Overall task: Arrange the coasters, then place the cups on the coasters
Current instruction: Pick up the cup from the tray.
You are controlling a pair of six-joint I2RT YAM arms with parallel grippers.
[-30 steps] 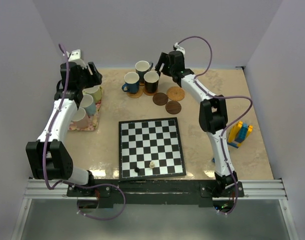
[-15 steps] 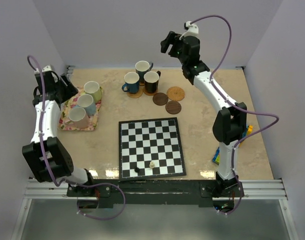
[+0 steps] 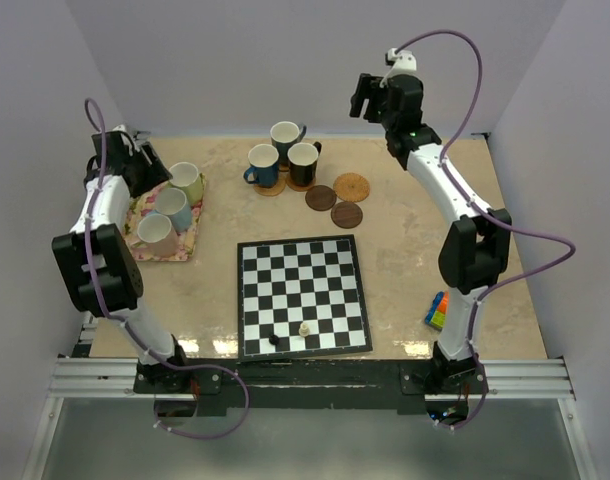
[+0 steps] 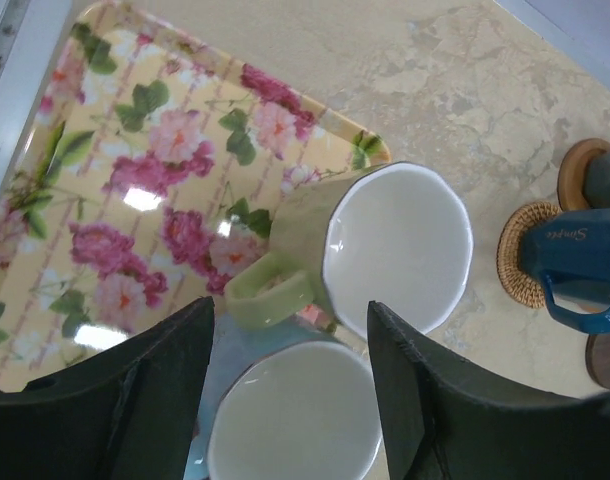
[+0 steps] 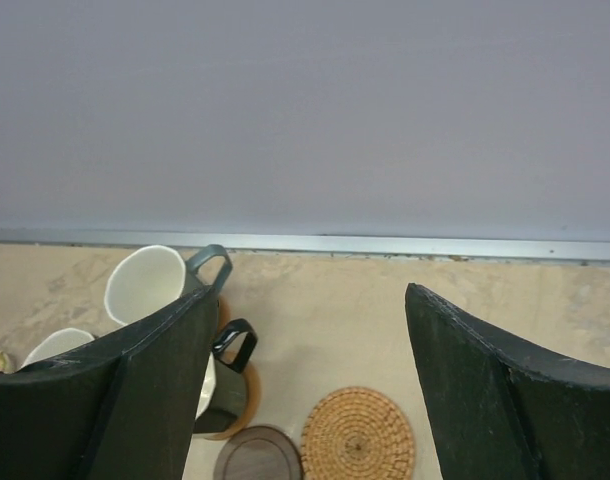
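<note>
Three cups stand on the floral mat [image 3: 180, 247]: pale green [image 3: 185, 181], light blue [image 3: 172, 205] and pink [image 3: 155, 232]. My left gripper [image 3: 145, 166] hangs open over them. Between its fingers I see the light blue cup [image 4: 295, 425] and the green cup's handle [image 4: 270, 297]; left gripper [image 4: 292, 330]. At the back stand the dark blue cup [image 3: 262, 163], teal cup [image 3: 285, 135] and black cup [image 3: 303, 160], with coasters showing under the dark blue and black ones. A woven tan coaster [image 3: 351, 187] and two dark brown coasters [image 3: 320, 197] [image 3: 346, 214] lie bare. My right gripper [image 3: 368, 96] is open, high near the back wall; right gripper [image 5: 310, 310].
A black-and-white chessboard [image 3: 303, 295] with two pieces lies at the front middle. Coloured blocks [image 3: 437, 311] sit beside the right arm's base link. The back wall rail [image 5: 385, 245] runs close behind the cups.
The right gripper has lifted away from the black cup, up and right toward the back wall. The left arm swung out left, then came back over the mat's cups.
</note>
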